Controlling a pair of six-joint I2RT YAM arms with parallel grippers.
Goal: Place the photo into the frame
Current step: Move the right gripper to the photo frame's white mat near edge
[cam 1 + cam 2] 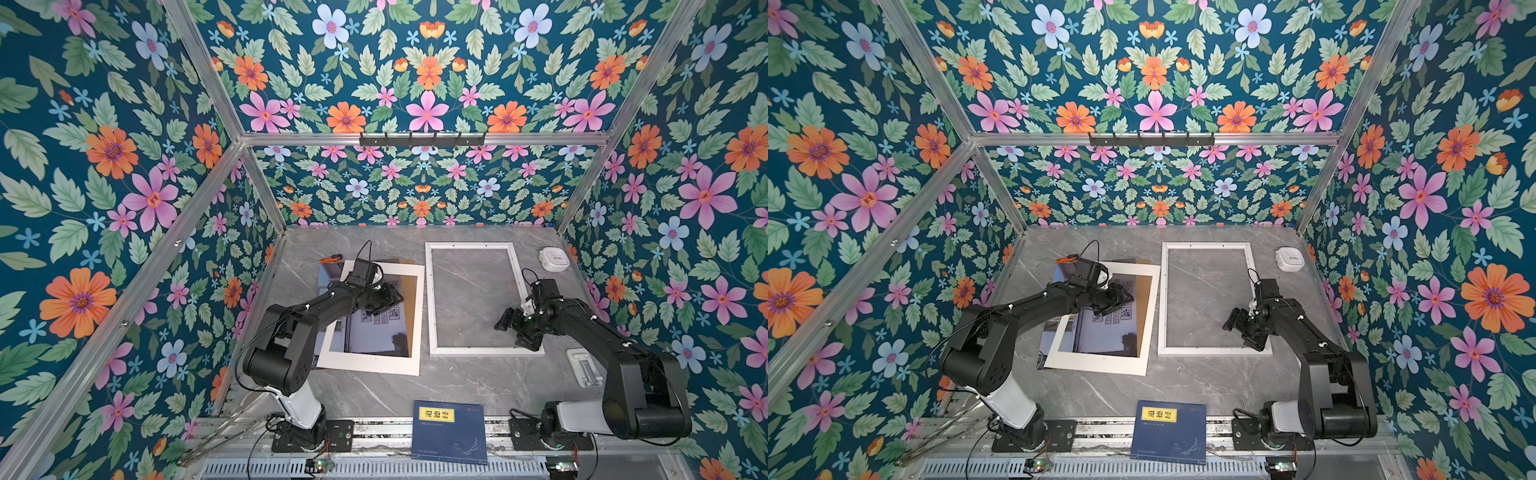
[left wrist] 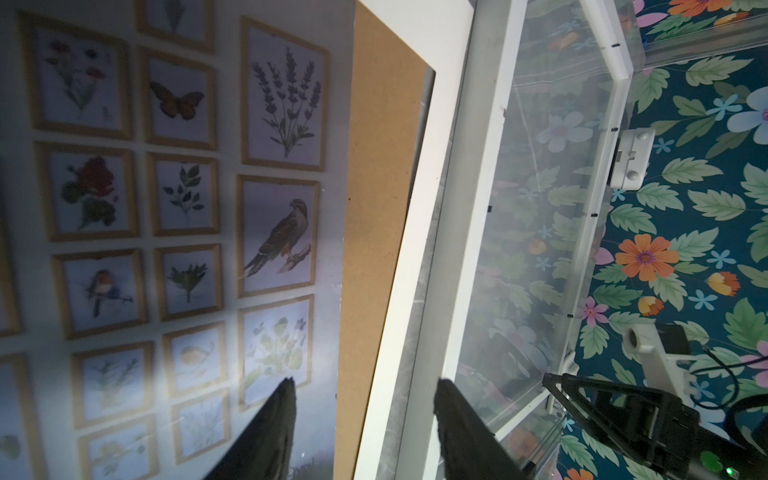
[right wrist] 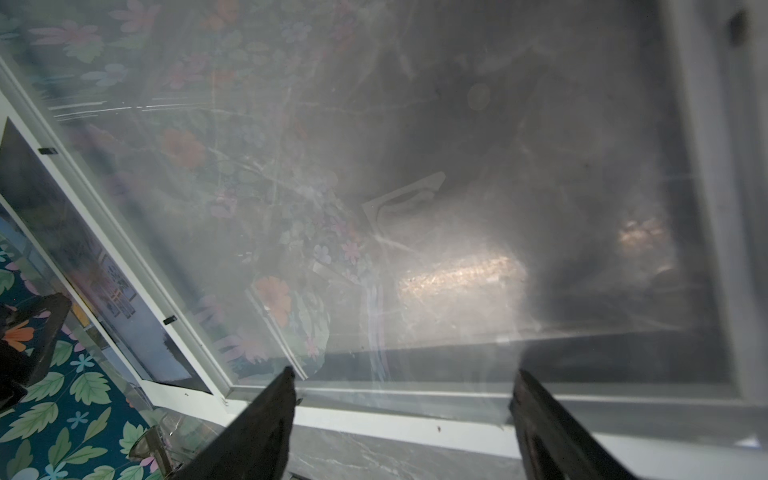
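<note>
Nearest me, the blue book point(image 1: 451, 432) lay on the surface point(image 1: 374, 395), back behind both hands. My left hand point(image 2: 363, 380) hovered with its jaws partly spread and nothing between them. One finger was over the photo point(image 2: 166, 208), the other near the edge of the white mat point(image 1: 370, 363), and the brown backing board point(image 2: 374, 166) showed in the gap. The photo lay directly under that hand, beneath the mat. My right hand point(image 3: 405, 374) was spread wide and empty above the near rail of the frame point(image 3: 374, 419), which lay flat to the right of the left hand's fingertips.
</note>
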